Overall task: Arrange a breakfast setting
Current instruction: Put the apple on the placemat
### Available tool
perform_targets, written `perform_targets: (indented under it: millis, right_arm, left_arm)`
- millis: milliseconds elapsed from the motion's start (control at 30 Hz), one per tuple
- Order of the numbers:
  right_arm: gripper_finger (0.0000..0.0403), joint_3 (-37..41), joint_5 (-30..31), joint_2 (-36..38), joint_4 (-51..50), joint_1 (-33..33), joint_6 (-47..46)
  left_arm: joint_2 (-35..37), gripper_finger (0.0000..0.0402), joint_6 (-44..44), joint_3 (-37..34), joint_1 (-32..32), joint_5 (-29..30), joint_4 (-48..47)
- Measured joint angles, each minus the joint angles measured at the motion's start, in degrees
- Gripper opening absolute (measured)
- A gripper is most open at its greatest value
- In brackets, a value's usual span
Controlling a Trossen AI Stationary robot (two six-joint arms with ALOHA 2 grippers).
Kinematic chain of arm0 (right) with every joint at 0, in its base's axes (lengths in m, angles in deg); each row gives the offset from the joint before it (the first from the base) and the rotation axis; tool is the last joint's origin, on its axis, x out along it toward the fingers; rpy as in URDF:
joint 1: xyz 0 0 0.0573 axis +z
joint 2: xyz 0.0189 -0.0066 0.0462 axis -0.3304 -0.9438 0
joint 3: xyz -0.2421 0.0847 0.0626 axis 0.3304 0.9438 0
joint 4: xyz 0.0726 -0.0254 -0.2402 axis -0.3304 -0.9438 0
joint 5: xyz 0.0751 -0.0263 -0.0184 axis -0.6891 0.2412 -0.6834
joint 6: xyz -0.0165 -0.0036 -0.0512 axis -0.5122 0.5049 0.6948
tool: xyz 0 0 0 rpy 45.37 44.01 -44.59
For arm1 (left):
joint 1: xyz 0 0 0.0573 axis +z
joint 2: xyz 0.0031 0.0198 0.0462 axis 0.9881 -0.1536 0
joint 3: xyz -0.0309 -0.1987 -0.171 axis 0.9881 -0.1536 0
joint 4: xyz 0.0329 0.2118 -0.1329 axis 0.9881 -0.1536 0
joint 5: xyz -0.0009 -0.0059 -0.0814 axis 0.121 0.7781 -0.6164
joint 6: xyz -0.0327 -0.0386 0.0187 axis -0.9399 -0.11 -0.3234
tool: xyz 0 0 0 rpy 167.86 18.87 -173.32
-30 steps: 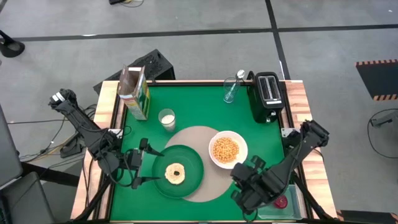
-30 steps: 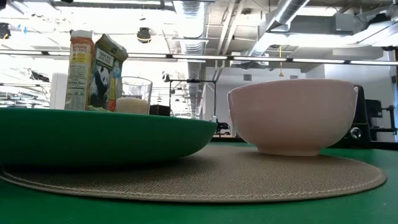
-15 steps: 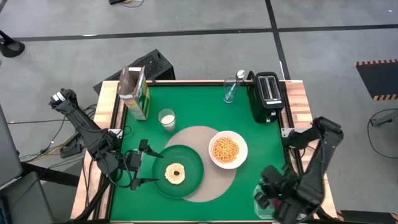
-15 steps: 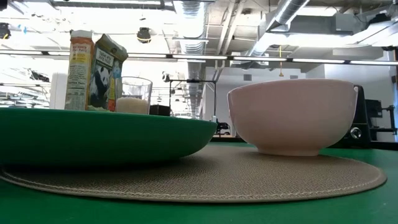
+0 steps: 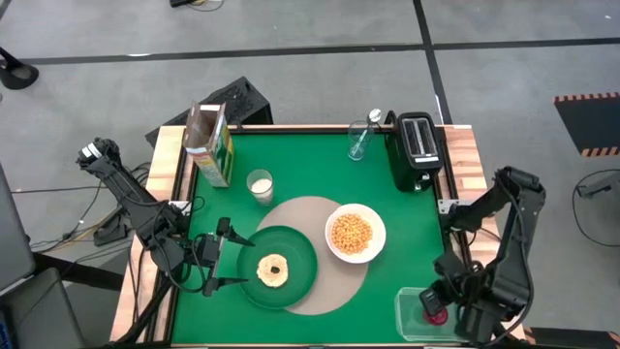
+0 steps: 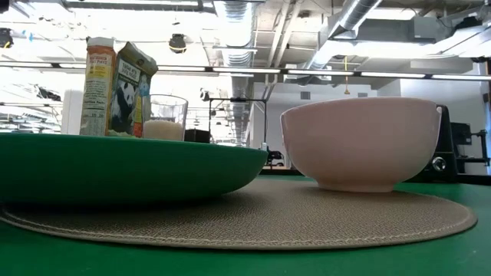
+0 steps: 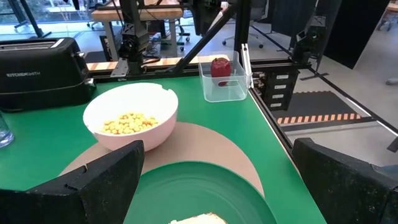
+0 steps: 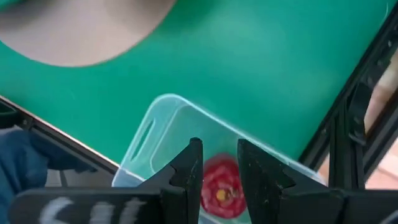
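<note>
Swinging outward over the last second, my right arm has left the spot just near-side of the white bowl and carried its gripper to the near right corner of the tabletop, where it now hangs directly over the red apple. Before that swing the apple was half hidden under the arm; now it shows plainly, sitting in its clear plastic tub at that corner. Nothing else on the setting has shifted: the bowl of cereal and the dark green plate with the small pale bagel rest on the round beige placemat, with the milk glass and the green-yellow cereal box toward the far left.

I read this as the start of the apple pick: the fruit is the piece left outside the setting, and I judge the descent into the tub comes next.

From the right wrist view the jaws stand partly spread, a narrow gap between them, lined up above the apple and holding nothing. That gap looks tight for the fruit, so I'd expect to widen it first.

My left gripper waits by the plate's left rim, jaws spread wide and empty
</note>
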Motion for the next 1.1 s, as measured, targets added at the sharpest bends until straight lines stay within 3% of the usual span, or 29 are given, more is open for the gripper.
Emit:
perform_targets:
  millis: [400, 600, 767, 900, 1100]
  right_arm:
    - [0.0128, 0.0, -6.0, -2.2, 3.8, -1.6, 3.9]
    - [0.0206, 0.0, -11.2, -2.3, 5.7, -2.0, 1.3]
    - [0.0273, 0.0, -19.1, -3.2, 3.9, -2.7, -2.8]
    - [0.0293, 0.0, -19.1, -4.2, 5.4, -2.8, -1.5]
    - [0.0296, 0.0, -20.4, -5.1, 6.7, -3.6, 8.2]
  left_arm:
    - [0.0, 0.0399, 0.0, 0.0, 0.0, -0.2, 0.0]
    - [0.0, 0.0399, 0.0, 0.0, 0.0, -0.2, 0.0]
    - [0.0, 0.0399, 0.0, 0.0, 0.0, -2.2, 0.0]
    - [0.0, 0.0399, 0.0, 0.0, 0.0, -3.0, 0.0]
    - [0.0, 0.0399, 0.0, 0.0, 0.0, -3.0, 0.0]
